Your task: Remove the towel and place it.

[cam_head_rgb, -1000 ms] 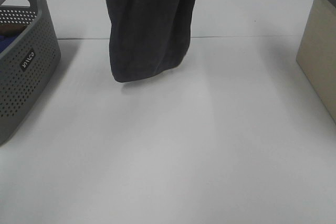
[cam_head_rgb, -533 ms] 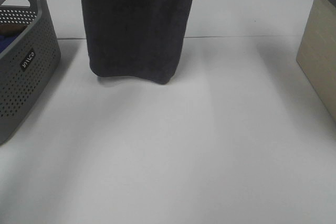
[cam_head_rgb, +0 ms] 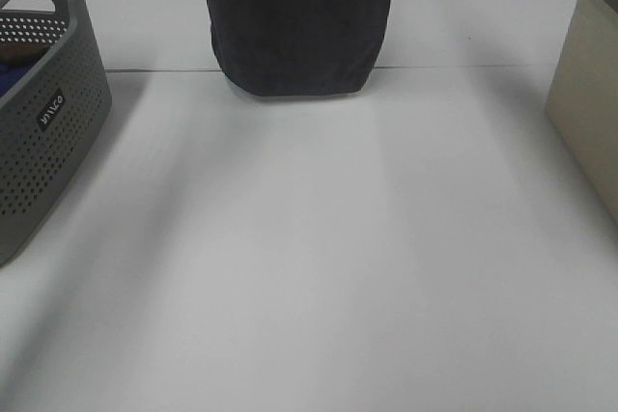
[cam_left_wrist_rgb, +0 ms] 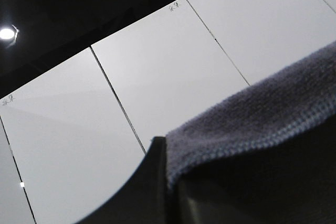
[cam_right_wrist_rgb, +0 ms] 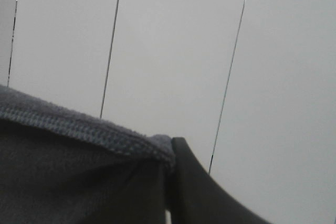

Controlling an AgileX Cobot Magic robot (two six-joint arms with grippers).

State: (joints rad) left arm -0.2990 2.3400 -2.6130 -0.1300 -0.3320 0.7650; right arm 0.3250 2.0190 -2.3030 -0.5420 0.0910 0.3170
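A: Charcoal-grey terry-cloth towel (cam_head_rgb: 294, 21), where is it?
B: Hanging straight down below both sets of fingers, bunched into one broad dark column. Its top runs out of the high view, so the fingers don't show there. Lower end is a rounded fold, about level with the thin seam across the white table (cam_head_rgb: 309, 267). Can't tell whether it touches the table or hangs just clear.
A: Left fingers (cam_left_wrist_rgb: 149, 187)?
B: Pressed together, pinching the towel's edge. Looped pile bulges out right against the dark finger.
A: Right fingers (cam_right_wrist_rgb: 191, 187)?
B: Also pinching the towel, on the stitched hem. Hem comes in flat and ends tucked against the finger's inner face. Only one finger of each pair can be made out; the rest is dark cloth and shadow.
A: What's beyond the fingers in the wrist views?
B: White panels with thin dark seams. One small round light (cam_left_wrist_rgb: 7, 33) on a dark strip past the left fingers.
A: Other stuff on the table?
B: Grey perforated plastic basket (cam_head_rgb: 48, 123) well out on the left fingers' side, something blue (cam_head_rgb: 8, 79) inside it. Beige box with a dark rim (cam_head_rgb: 589, 113) well out on the right fingers' side. Both well apart from the towel.
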